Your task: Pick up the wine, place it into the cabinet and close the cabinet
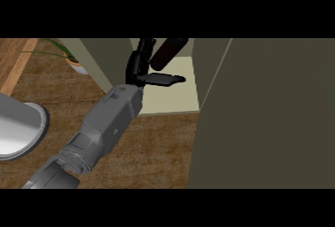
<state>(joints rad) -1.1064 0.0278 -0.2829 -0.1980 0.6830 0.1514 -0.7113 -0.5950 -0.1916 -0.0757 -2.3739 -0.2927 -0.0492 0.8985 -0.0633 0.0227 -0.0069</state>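
Wine (168,52) — dark bottle, tilted, inside cabinet (177,95) | left hand (145,73) — fingers straight, beside it

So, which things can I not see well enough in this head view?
- Wine bottle: its lower end is in view beside the left hand, but its top is cut off at the view's upper edge.
- Whether that hand grips the bottle: the two are close together, both dark.
- Right hand: outside the view.
- Open cabinet door: hides the counter behind it.
- Grey round vessel: cut by the left edge.
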